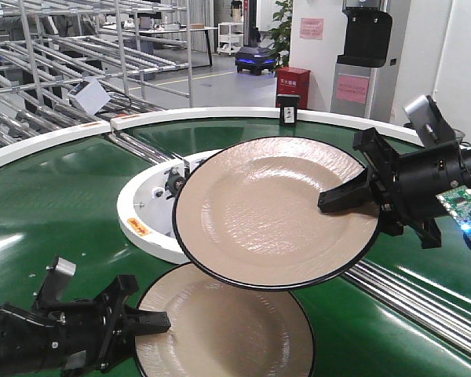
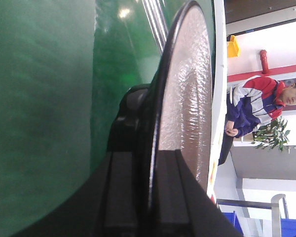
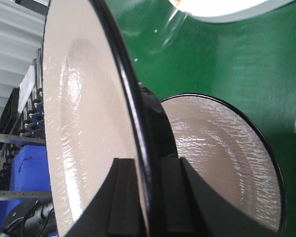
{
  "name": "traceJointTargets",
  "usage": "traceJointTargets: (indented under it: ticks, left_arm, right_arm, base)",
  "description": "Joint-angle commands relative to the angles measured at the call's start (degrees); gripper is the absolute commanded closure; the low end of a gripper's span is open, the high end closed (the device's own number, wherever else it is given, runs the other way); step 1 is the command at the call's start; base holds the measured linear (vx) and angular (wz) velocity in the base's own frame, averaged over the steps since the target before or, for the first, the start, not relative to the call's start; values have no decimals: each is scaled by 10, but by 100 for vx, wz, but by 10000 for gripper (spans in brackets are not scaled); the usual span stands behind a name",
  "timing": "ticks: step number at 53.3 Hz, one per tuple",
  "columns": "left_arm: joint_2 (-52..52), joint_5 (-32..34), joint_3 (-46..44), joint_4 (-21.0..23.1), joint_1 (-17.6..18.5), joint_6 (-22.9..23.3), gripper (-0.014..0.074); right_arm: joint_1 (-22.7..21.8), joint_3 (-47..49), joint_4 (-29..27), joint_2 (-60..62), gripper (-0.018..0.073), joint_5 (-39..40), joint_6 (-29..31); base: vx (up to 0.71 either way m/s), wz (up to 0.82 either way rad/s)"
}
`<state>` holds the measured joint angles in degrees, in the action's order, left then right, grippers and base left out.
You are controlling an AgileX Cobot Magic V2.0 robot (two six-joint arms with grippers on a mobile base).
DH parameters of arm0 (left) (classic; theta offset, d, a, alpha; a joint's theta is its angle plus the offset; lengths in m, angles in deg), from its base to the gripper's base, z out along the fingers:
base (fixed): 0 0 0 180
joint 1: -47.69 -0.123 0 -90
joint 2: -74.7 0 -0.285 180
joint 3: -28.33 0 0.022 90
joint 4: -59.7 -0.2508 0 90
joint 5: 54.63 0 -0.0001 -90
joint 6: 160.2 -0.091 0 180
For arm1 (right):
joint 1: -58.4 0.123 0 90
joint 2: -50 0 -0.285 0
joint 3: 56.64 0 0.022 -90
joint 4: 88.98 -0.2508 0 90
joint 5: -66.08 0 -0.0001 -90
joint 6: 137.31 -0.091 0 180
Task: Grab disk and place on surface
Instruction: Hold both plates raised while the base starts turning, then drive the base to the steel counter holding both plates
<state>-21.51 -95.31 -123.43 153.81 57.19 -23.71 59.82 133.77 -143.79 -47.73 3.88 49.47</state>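
Two beige disks with black rims show above the green conveyor belt (image 1: 55,196). The upper disk (image 1: 259,212) hangs tilted in the air, and my right gripper (image 1: 334,200) is shut on its right rim. In the right wrist view that gripper (image 3: 148,160) pinches the upper disk (image 3: 84,113) edge-on, with the lower disk (image 3: 222,148) beneath. The lower disk (image 1: 228,330) lies low over the belt at the bottom centre. My left gripper (image 1: 145,320) is shut on its left rim, and the left wrist view shows the gripper (image 2: 150,153) clamping this disk (image 2: 187,98). The surface is in view.
The white inner rim (image 1: 133,212) of the ring sits behind the upper disk. Metal rollers (image 1: 424,298) run along the right side. A small black box (image 1: 287,110) stands on the far rim. Metal racks (image 1: 63,55) fill the back left. A person (image 2: 256,108) sits beyond the belt.
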Motion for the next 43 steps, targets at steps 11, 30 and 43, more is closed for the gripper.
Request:
traceJointTargets:
  ticks: [11,30,43]
  left_arm:
    - [29,-41,-17,80,3,8,595]
    - [29,-41,-17,80,3,8,595]
    - [29,-41,-17,80,3,8,595]
  right_arm:
    - [-2,24,-67,27,567,28,-1]
    - [-2,24,-67,27,567,28,-1]
    - [-2,24,-67,27,567,28,-1]
  base:
    - [-20,1]
    - [-26,-3]
    - [-29,-24]
